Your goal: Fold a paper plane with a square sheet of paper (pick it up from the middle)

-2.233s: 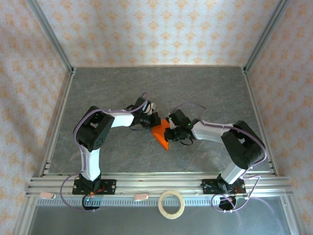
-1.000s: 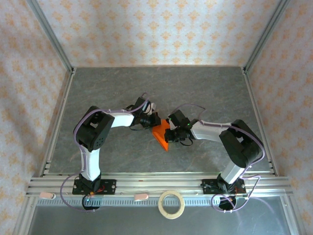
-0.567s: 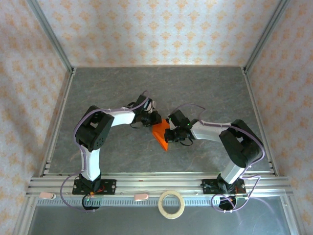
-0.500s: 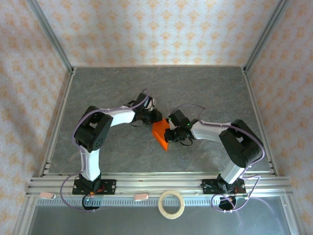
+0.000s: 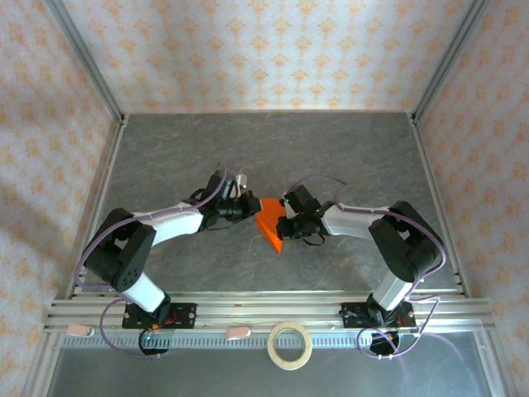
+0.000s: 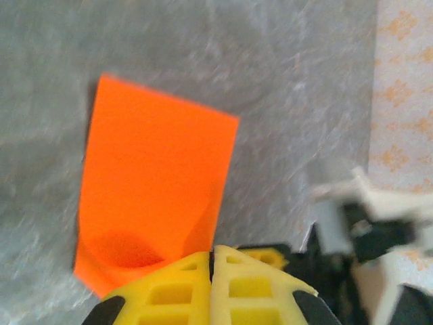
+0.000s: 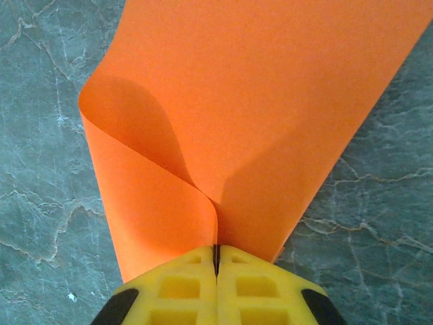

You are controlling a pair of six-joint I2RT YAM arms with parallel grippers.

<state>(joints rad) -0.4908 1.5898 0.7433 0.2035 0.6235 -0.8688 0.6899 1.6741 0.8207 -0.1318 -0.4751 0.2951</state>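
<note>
My right gripper is clenched on the paper plane, nipping two orange layers where they curl together. The sheet fans away from my fingers and lies near the middle of the table, a little toward the near edge. My left gripper is shut but raised above the table. No layer is caught between those fingers, but I cannot tell whether they touch the paper.

What worries me most is the loose curl by my right fingers. The fold there is bowed, not flat, so I judge that pressing down now would set a crooked crease and leave the wings uneven.

As my left fingers have nothing, the paper hangs on one small grip and may pivot or slide on the smooth table as I move.

My two wrists also sit very near each other, so a careless swing could knock them together and crumple the fold
</note>
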